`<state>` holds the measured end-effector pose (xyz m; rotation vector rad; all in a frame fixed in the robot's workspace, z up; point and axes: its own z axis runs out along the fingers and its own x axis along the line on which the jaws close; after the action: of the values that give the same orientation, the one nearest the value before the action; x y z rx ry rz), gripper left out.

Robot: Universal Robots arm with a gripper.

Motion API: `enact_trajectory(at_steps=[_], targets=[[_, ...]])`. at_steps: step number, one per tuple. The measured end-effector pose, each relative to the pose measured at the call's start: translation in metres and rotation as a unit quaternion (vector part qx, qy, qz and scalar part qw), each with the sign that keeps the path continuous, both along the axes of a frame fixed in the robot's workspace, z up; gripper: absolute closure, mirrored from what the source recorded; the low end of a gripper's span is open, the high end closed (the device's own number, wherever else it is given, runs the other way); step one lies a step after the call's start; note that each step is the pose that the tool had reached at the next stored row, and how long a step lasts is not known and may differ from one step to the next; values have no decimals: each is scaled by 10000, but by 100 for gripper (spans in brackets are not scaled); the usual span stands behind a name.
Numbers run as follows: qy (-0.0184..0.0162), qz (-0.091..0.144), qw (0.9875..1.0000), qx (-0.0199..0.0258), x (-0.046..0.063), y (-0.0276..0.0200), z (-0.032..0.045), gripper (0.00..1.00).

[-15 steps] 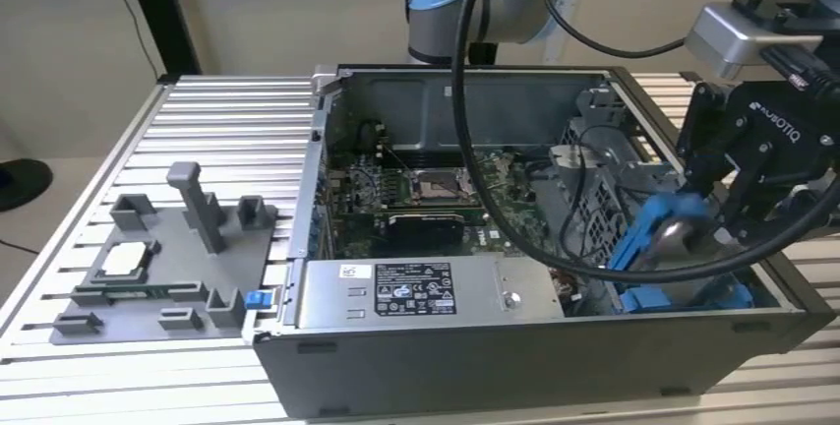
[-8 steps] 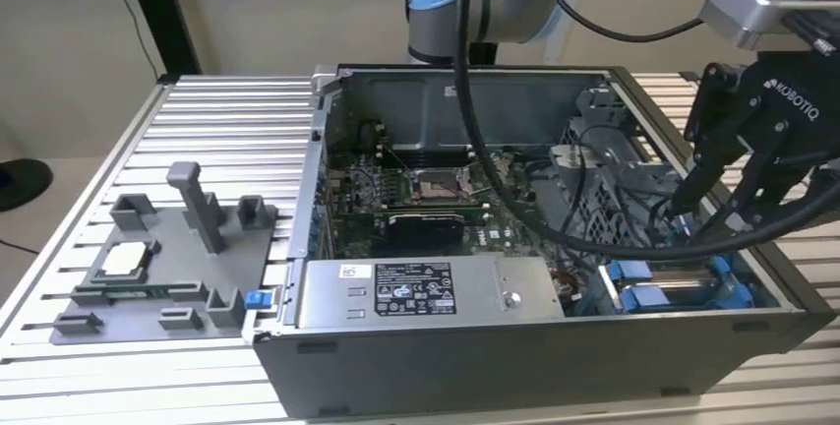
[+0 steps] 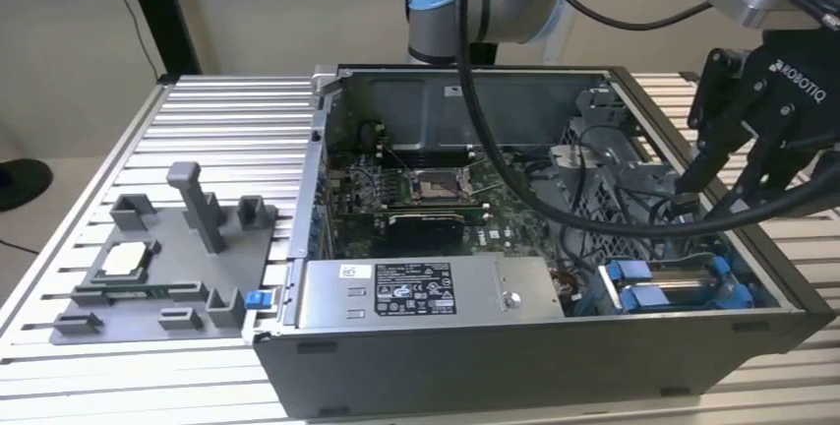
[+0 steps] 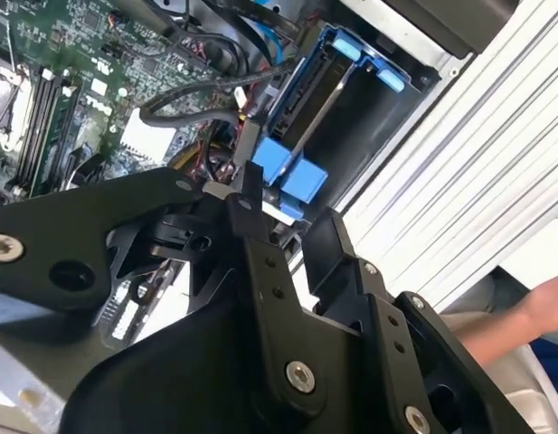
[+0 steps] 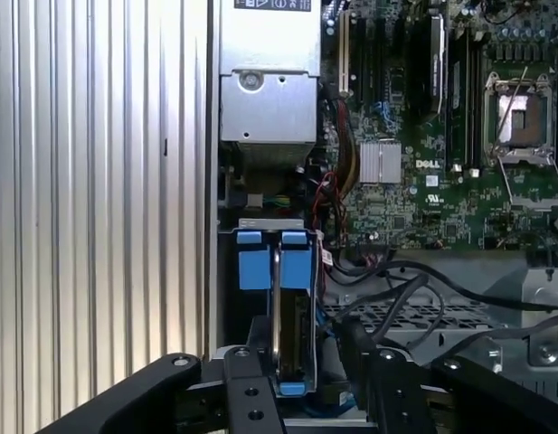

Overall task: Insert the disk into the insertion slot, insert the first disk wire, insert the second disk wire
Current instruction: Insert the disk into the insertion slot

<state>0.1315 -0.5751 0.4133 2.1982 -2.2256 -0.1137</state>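
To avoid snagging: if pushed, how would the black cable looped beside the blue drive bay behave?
The black cable probably flexes aside, since it lies in loose curves. Being thin, it seems light and may spring back.

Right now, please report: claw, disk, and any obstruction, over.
Claw open, empty, above the insertion slot. Disk seated or not: cannot tell. Black cable loops close beside claw.
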Motion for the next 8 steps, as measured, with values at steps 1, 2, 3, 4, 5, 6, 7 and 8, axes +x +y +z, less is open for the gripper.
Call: enact_trajectory(at_steps=[1,2,3,4,5,6,7,8], targets=[[-21,37,10000,0,0,17,-12,0],[-42,75,10000,-2,0,33,-24,0],[-64,118,9999,-4,0,48,-35,0],[-87,161,9998,-6,0,63,-48,0],[-110,202,9997,-8,0,77,-58,0],[-136,244,9996,-11,0,92,-69,0],[-161,284,9995,-14,0,105,-78,0],[-187,330,9993,-19,0,116,-87,0]])
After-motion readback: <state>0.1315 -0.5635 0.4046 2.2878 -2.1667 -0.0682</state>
